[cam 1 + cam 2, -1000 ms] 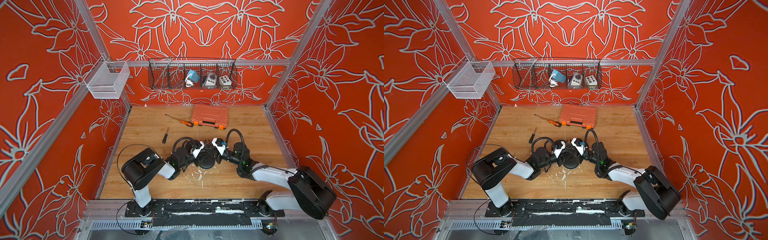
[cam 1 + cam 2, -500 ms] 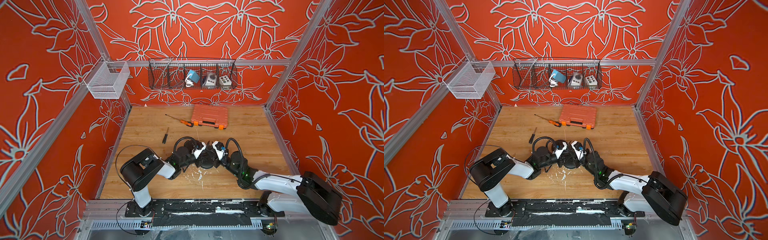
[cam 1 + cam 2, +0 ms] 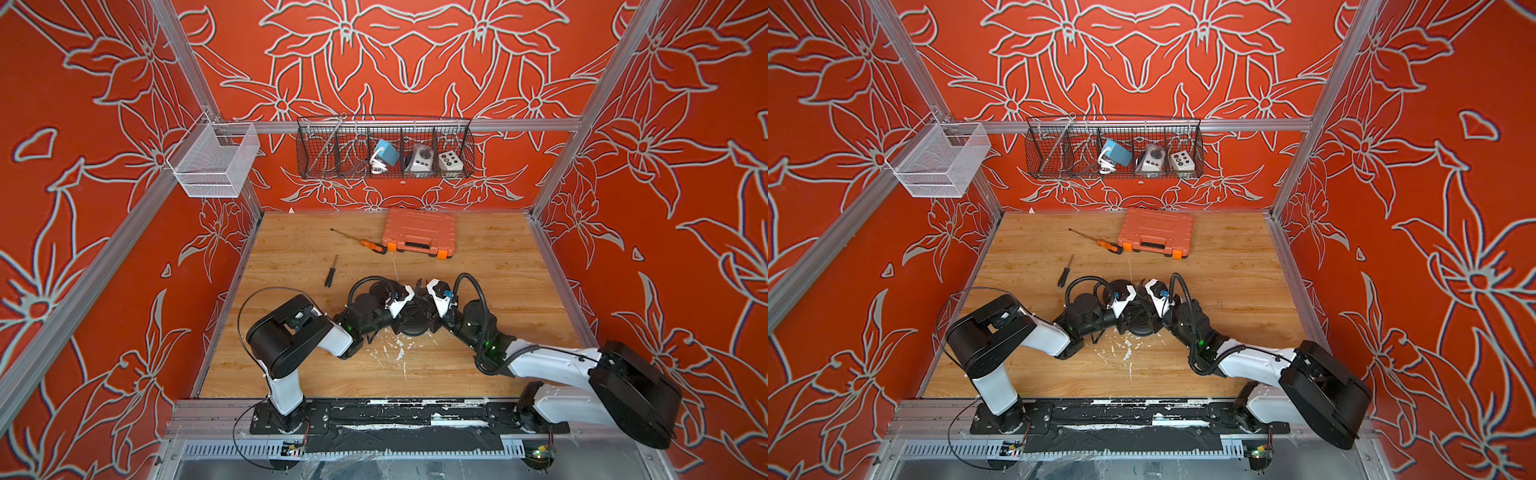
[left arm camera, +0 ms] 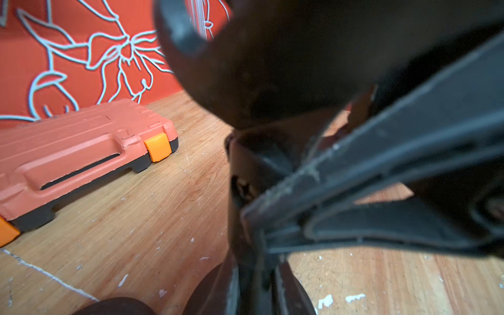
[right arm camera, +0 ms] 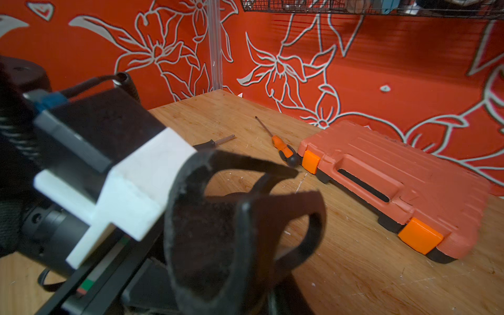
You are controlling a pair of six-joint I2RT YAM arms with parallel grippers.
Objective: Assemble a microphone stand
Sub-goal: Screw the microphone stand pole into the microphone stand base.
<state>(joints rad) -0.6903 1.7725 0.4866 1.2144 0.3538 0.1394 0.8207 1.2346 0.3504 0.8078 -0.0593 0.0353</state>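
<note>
the black round microphone stand base (image 3: 415, 328) sits on the wooden tabletop (image 3: 498, 270), towards the front, between the two arms. the left gripper (image 3: 409, 311) is closed tight right at the base, but what it pinches cannot be made out. the right gripper (image 5: 306, 185) is just beside the base, its jaws narrowly parted. an orange plastic tool case (image 3: 419, 235) lies well behind.

No readable text, no labels, no brands, no numbers in view

Scuffed wooden table (image 3: 291, 249), four things lying on it.
Orange tool case (image 3: 419, 235) at the back, orange-handled screwdriver (image 3: 365, 243) just beside it, black screwdriver (image 3: 330, 274) nearer, round black base (image 3: 412, 325) mid-table.
</note>
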